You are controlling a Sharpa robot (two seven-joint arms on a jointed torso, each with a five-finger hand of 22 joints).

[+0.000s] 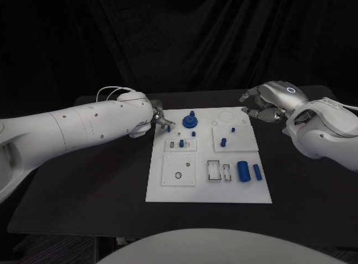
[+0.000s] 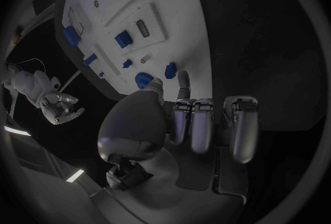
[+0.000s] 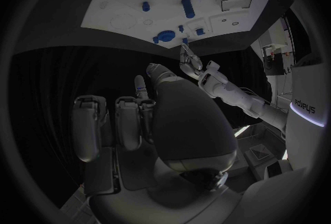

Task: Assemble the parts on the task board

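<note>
Task board [image 1: 169, 190], mid-worktop: you have most blue parts [image 1: 243, 170] lying loose on it (assembly barely begun). Left hand [image 1: 158, 119] at its far-left corner, right hand [image 1: 268, 103] at far-right, fingers curled, holding nothing.

Bare worktop [image 1: 83, 187] lay open on both sides of the task board [image 1: 210, 190] and along its near edge. The left hand [image 1: 159, 120] and right hand [image 1: 262, 104] flanked the board's far corners, while upright blue parts [image 1: 189, 120] crowded the far half between them.
</note>
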